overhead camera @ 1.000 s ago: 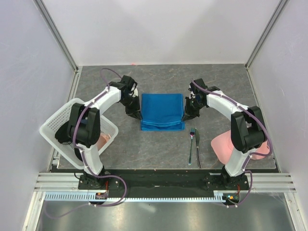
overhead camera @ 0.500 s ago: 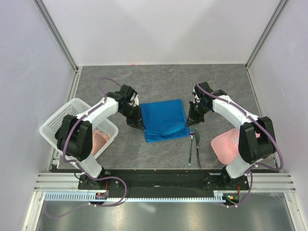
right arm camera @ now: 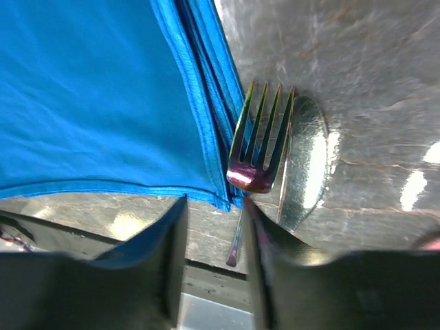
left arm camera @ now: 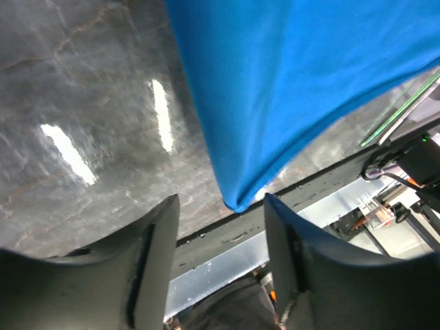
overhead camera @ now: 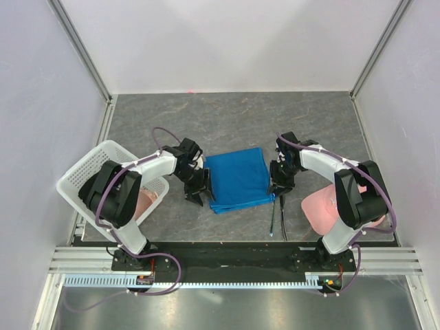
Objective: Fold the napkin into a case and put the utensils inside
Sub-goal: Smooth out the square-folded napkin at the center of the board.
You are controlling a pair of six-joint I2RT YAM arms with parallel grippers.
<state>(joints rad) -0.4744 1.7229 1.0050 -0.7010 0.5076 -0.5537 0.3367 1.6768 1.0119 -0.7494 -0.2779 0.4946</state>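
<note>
With left gripper [left arm camera: 220, 213] and right gripper [right arm camera: 214, 206] jaws apart, gripping the bright blue fabric napkin [overhead camera: 237, 179] may snag the iridescent metal fork [right arm camera: 258, 158] overlapping its hem.

Grey marbled table [overhead camera: 234, 113], glare streaks showing across it in both wrist views. The blue napkin [overhead camera: 237, 179] lies folded flat between the two pincers. Its left edge is just beside the left gripper [overhead camera: 199, 192], and its near right corner sits right at the right gripper [overhead camera: 278, 187]. Just ahead of that pincer's fingers is the fork [right arm camera: 260, 155], tines against the napkin's hem, with the knife [right arm camera: 302, 172] alongside on its outer side. The pink cap [overhead camera: 320, 206] lies further out to that pincer's right. The white basket [overhead camera: 82, 175] sits out beyond the left gripper, at the table's left edge.
</note>
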